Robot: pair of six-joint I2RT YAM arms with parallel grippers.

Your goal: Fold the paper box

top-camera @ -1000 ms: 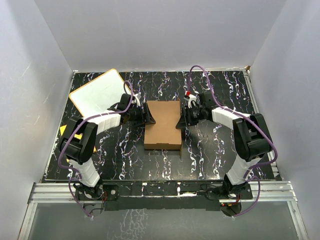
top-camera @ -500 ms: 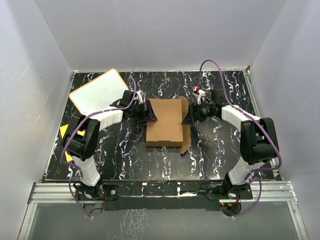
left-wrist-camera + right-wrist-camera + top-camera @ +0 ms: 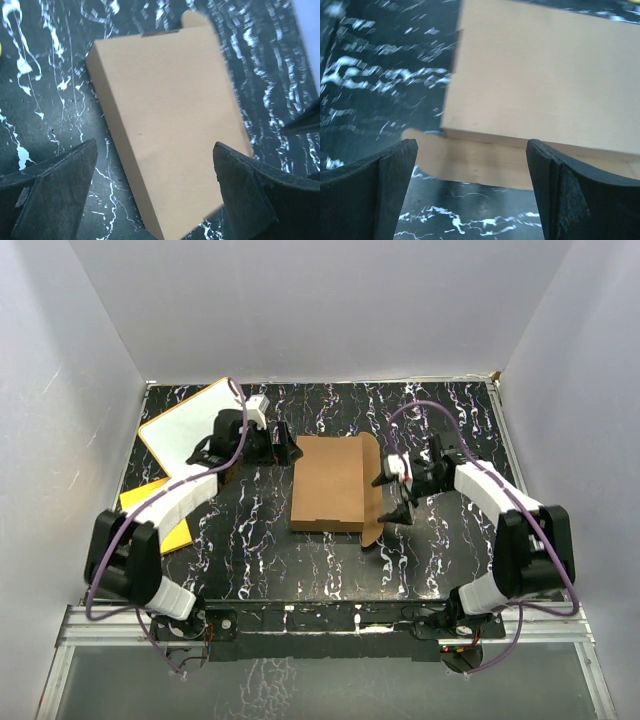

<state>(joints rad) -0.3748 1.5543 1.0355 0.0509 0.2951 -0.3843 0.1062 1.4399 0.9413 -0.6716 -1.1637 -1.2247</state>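
Observation:
The paper box is a shallow brown cardboard box lying closed on the black marbled table, with a side flap sticking out flat along its right edge. My left gripper hangs open just off the box's upper left corner, touching nothing; its wrist view looks down on the box lid between spread fingers. On the right side my right gripper is open and apart from the box, facing the loose flap below the box wall.
A white board with an orange rim lies at the back left, partly under the left arm. A flat orange-yellow sheet lies at the left edge. White walls enclose the table on three sides.
Both grippers have let go of the box sides, opened wide and drawn outward. The right side flap has sprung out from the box. The left arm swung away to the back left.

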